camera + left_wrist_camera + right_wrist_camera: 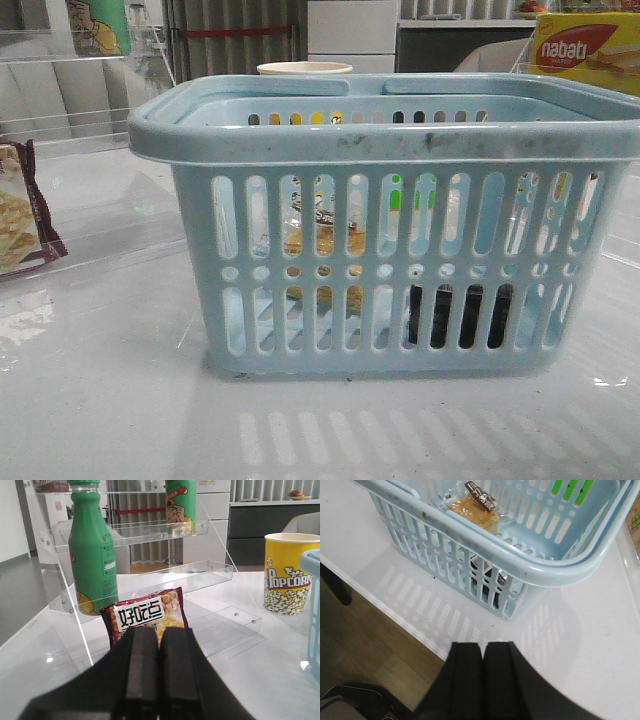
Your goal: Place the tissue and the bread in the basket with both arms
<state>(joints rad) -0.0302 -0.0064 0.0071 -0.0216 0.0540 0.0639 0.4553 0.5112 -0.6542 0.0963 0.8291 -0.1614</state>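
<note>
Tissue: low black pack on the basket floor, seen through the front slots; also visible through the side slots in the right wrist view, nearest of the contents to the right gripper.
Bread: clear packet, yellow-brown loaf, dark label band with white characters; lies inside the basket, beyond the tissue from the right gripper, against the far wall.
Basket: light-blue, slotted, smudged rim; stands on the white table. Sits ahead of the right gripper, not touching it.
Right gripper: fingers pressed together, nothing between them; held above the table edge, apart from the basket.
Left gripper: fingers closed flush, holding nothing; pointed away from the basket, whose rim shows only at the side of its view.
Maroon-edged packet: just ahead of the left gripper, leaning at the foot of a clear shelf rack.
Green bottle: on the rack, behind the packet.
Popcorn cup: yellow, beyond the left gripper, beside the basket.
</note>
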